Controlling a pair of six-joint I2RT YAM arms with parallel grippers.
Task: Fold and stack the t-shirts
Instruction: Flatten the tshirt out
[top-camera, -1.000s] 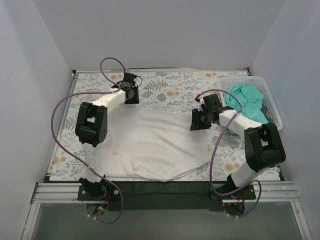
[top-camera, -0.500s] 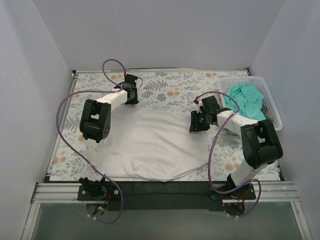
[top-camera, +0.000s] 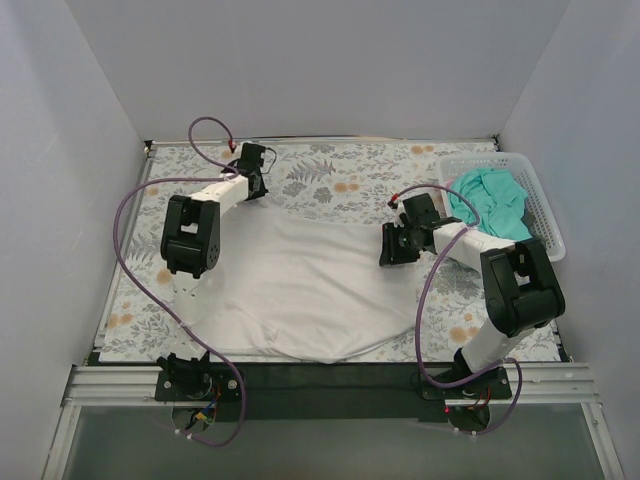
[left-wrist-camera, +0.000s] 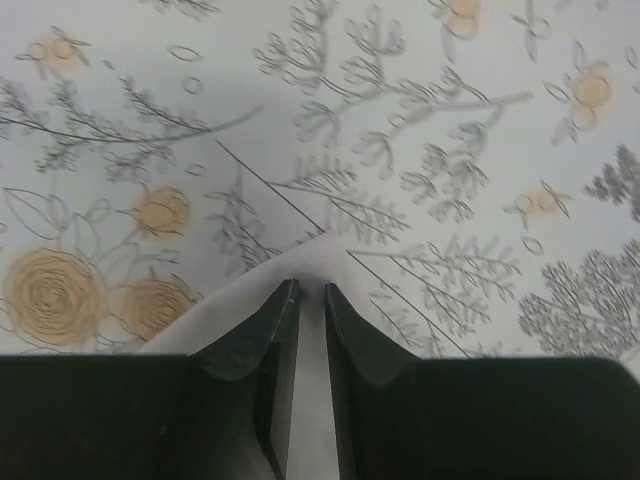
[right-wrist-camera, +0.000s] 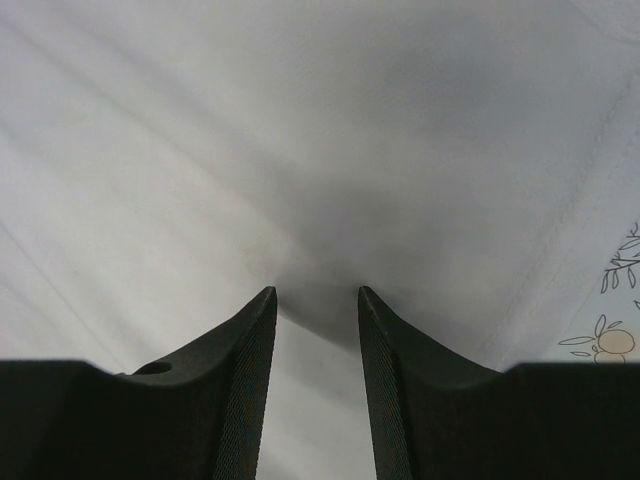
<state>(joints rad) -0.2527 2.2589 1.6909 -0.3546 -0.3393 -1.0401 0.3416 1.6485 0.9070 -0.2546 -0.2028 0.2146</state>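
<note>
The white t-shirt (top-camera: 310, 285) lies spread flat across the middle of the floral table cover. The teal-green t-shirt (top-camera: 490, 200) is crumpled in the basket at the right. My left gripper (left-wrist-camera: 311, 288) is at the shirt's far left corner. Its jaws are almost together, with a peaked tip of white cloth (left-wrist-camera: 318, 262) between them. My right gripper (top-camera: 390, 248) rests on the shirt's far right part. In the right wrist view its fingers (right-wrist-camera: 255, 330) stand apart, tips down on the white cloth (right-wrist-camera: 320, 150), which dips slightly between them.
A white lattice basket (top-camera: 545, 215) stands at the right edge of the table. The floral table cover (top-camera: 340, 170) shows beyond the shirt. White walls close in the left, back and right sides. The arm bases sit along the near edge.
My left arm has swung toward the far left, its jaws have narrowed onto the cloth, and the shirt's far left corner is drawn out with it. The right arm has hardly moved.
</note>
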